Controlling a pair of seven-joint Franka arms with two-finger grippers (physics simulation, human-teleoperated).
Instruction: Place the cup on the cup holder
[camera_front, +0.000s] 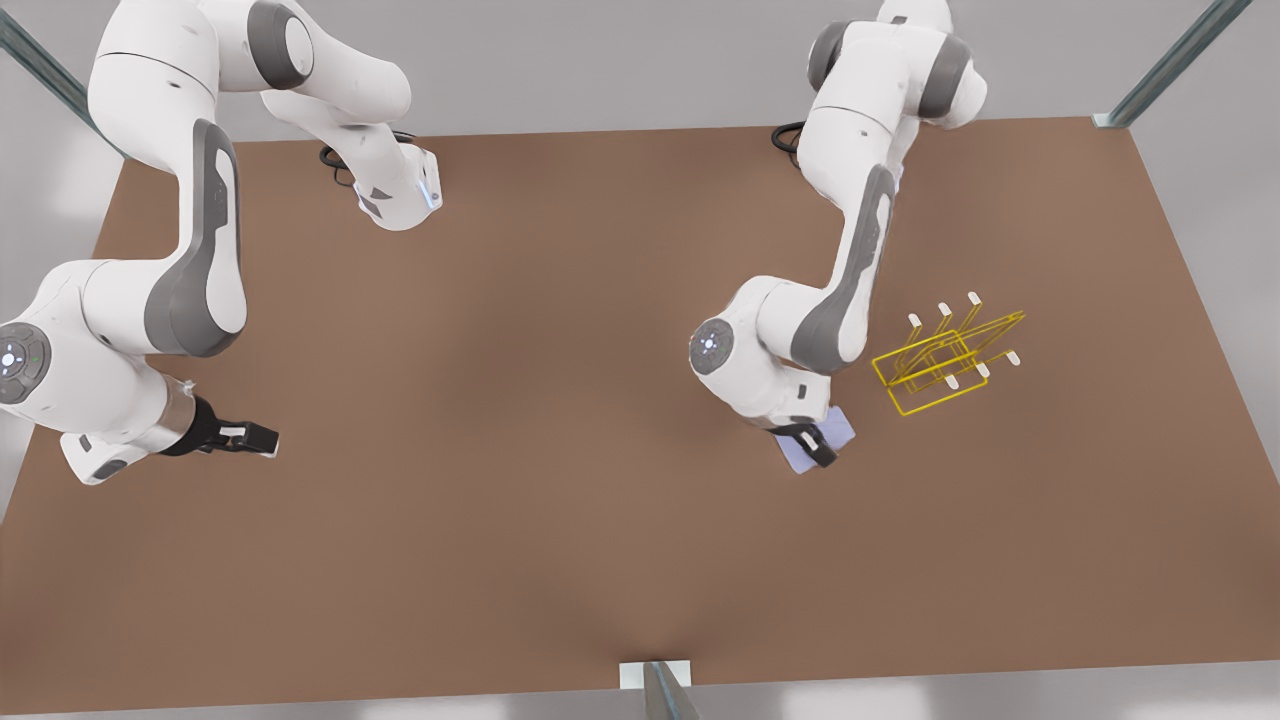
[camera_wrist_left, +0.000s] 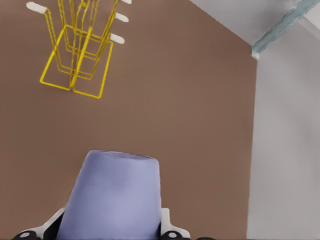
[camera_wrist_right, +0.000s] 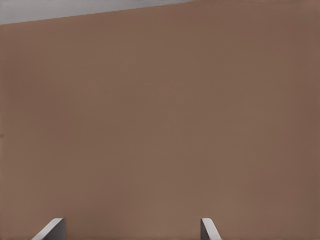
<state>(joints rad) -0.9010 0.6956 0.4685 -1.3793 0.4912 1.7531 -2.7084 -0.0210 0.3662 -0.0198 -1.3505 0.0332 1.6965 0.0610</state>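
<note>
The left pincer (camera_front: 812, 440), on the front view's right, is clamped on the cup (camera_front: 818, 438), one finger on either side of its lavender-blue wall (camera_wrist_left: 112, 200). The cup sits between the fingers over the brown worktop (camera_front: 520, 400), near the cup holder (camera_front: 945, 362) but apart from it; the yellow wire rack stands on the worktop just to the right and farther back. The right pincer (camera_front: 262, 438) waits at the front view's left, its fingers (camera_wrist_right: 50, 230) spread apart over bare worktop.
</note>
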